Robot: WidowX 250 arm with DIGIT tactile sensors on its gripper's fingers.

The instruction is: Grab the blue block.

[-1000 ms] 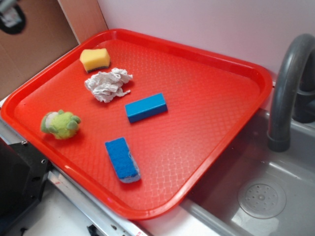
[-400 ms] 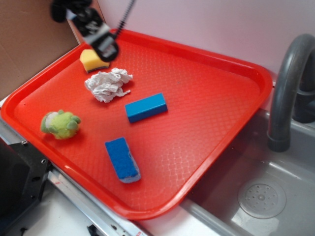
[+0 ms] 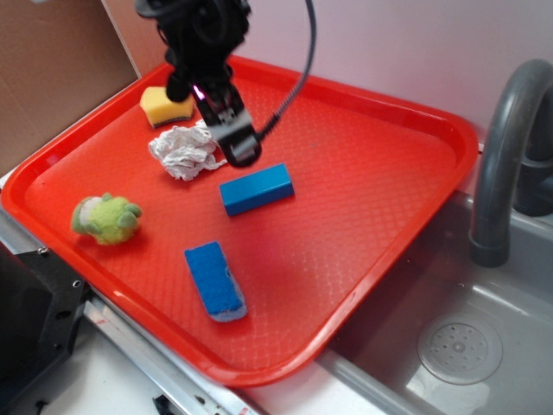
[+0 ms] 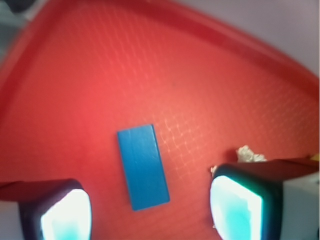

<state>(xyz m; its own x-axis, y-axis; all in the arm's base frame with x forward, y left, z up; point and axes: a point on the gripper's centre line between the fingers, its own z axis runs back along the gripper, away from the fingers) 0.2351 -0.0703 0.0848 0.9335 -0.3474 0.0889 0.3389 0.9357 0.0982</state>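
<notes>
Red tray [image 3: 363,156] beside grey sink [image 3: 449,346], pale wall behind. Gripper [image 4: 150,210] jaws apart; block [image 4: 142,166] between them, untouched.

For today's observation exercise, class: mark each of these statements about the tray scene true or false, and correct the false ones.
1. The blue block lies on the red tray. True.
2. The gripper holds the block. False: the jaws are open and empty, with the block in view between them.
3. The crumpled white paper sits between the yellow sponge and the block. True.
4. The blue sponge lies in the sink. False: it is on the tray.
</notes>
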